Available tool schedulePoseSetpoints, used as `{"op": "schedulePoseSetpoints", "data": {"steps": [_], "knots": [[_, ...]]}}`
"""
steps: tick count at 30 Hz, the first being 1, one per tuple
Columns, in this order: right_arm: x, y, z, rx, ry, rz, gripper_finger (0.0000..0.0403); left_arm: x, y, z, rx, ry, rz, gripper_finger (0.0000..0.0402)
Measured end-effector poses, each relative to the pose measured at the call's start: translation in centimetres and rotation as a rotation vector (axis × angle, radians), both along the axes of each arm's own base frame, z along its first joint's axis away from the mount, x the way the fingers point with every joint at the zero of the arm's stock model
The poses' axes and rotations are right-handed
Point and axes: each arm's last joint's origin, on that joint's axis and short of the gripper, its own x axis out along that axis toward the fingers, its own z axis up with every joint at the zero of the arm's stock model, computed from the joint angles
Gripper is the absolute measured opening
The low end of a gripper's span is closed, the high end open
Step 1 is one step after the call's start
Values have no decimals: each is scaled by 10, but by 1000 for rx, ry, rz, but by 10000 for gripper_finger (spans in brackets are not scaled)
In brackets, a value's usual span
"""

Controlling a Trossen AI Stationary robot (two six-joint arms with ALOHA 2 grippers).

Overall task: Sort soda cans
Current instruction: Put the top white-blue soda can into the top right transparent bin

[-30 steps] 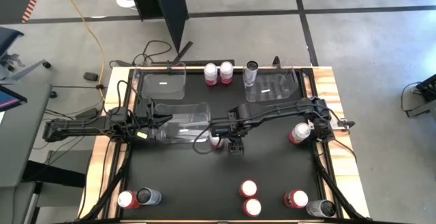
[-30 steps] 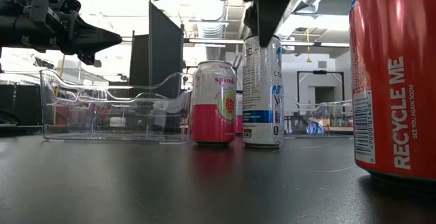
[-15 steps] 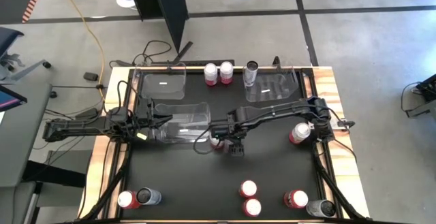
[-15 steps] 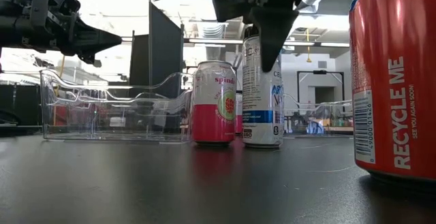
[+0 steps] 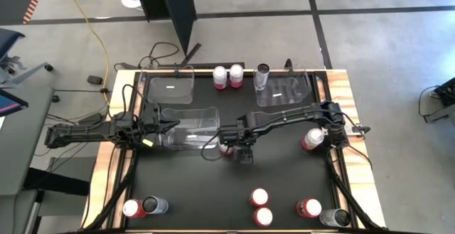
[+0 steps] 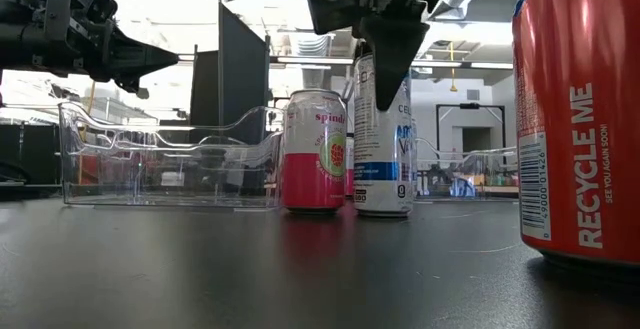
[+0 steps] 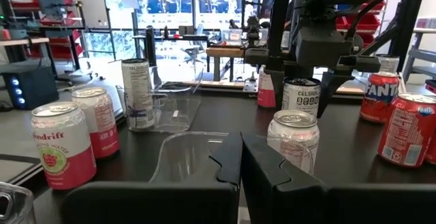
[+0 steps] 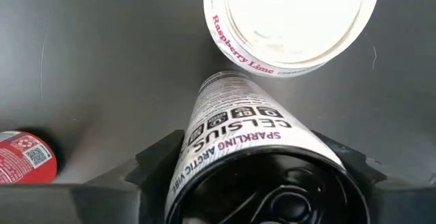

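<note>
Right now: right gripper at worktop centre, jaws straddling the upright silver Celsius can, not visibly clenched.
Low view shows pink can touching at its 9 o'clock; high view hides the Celsius can, but only part of the pink one. Left gripper clenched empty over clear bin.

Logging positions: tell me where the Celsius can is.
In the low view, the Celsius can stands mid-table beside the pink-and-white can, between the right gripper's fingers.
</note>
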Motion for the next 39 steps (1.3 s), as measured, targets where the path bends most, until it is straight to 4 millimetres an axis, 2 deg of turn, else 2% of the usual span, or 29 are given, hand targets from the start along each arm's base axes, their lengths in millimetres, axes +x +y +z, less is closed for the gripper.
{"op": "schedulePoseSetpoints", "data": {"steps": [6, 14, 17, 24, 28, 32, 35, 39], "knots": [[-1, 0, 0, -2, 10, 0, 267, 0, 0, 0, -1, -1, 0, 1], [-9, -1, 5, -12, 55, 12, 266, 0, 0, 0, -3, -1, 0, 0], [-16, -3, 17, -31, 40, 11, 266, 0, 0, 0, -3, -1, 0, 0], [-45, -16, 65, -83, -64, -42, 266, 0, 0, 0, -4, -1, 0, 0], [-71, -29, 98, -138, -145, -102, 266, 0, 0, 0, -4, -1, 0, 0], [-99, -53, 124, -236, -185, -222, 266, 0, 0, 0, -4, -1, -1, 0], [-118, -76, 136, -294, -193, -324, 266, 0, 0, 0, -4, -2, 0, 0], [-132, -108, 143, -326, -199, -442, 266, 0, 0, 0, -4, -2, 0, 0]]}}
